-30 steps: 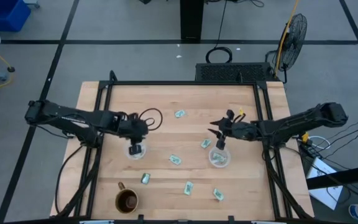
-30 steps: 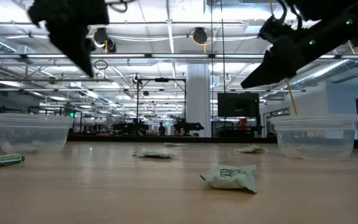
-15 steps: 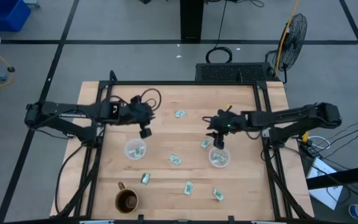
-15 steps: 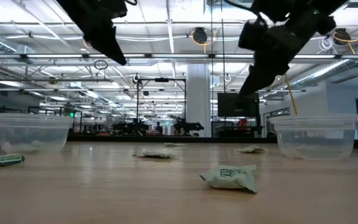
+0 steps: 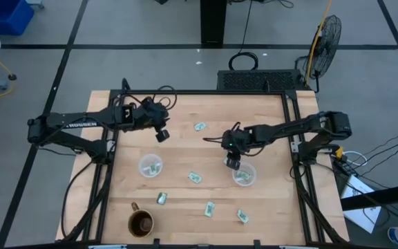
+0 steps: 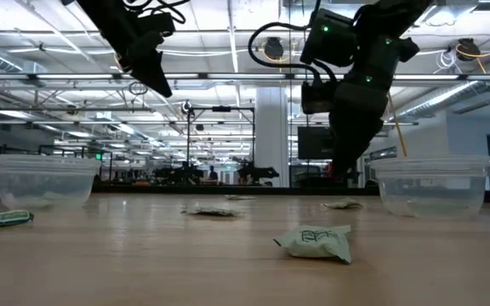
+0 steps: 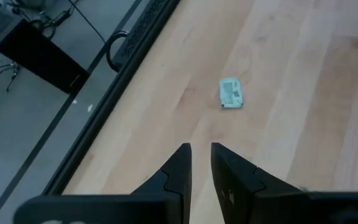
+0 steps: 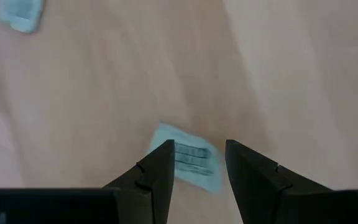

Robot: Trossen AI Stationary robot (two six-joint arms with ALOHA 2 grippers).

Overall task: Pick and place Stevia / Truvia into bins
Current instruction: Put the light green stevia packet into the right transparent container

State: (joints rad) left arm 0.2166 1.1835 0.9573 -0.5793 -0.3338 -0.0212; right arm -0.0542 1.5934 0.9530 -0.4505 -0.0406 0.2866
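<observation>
Several small green and white packets lie flat on the wooden table (image 5: 268,117). Two clear cups stand on it: the left cup (image 5: 150,166) (image 6: 45,180) and the right cup (image 5: 244,176) (image 6: 432,185), each with a packet inside. My right gripper (image 5: 231,162) (image 8: 199,155) (image 6: 344,170) points down, open, just above a packet (image 8: 188,163) beside the right cup; its fingers stand on either side without touching. My left gripper (image 5: 161,135) (image 7: 200,152) hangs high over the far left of the table, open by a narrow gap, holding nothing. Another packet (image 7: 231,93) (image 5: 200,127) lies ahead of it.
A brown mug (image 5: 141,223) stands at the near left. Loose packets lie at the middle (image 5: 195,178) and near the front edge (image 5: 162,198) (image 5: 209,208) (image 5: 242,216); one (image 6: 315,242) is close to the low camera. A cable loops at the table's far left (image 5: 168,104).
My left gripper has gone from above the left cup toward the table's far edge and a little right. My right gripper has swung toward the left and near side, tipped to point down, and come down over the packet beside the right cup.
</observation>
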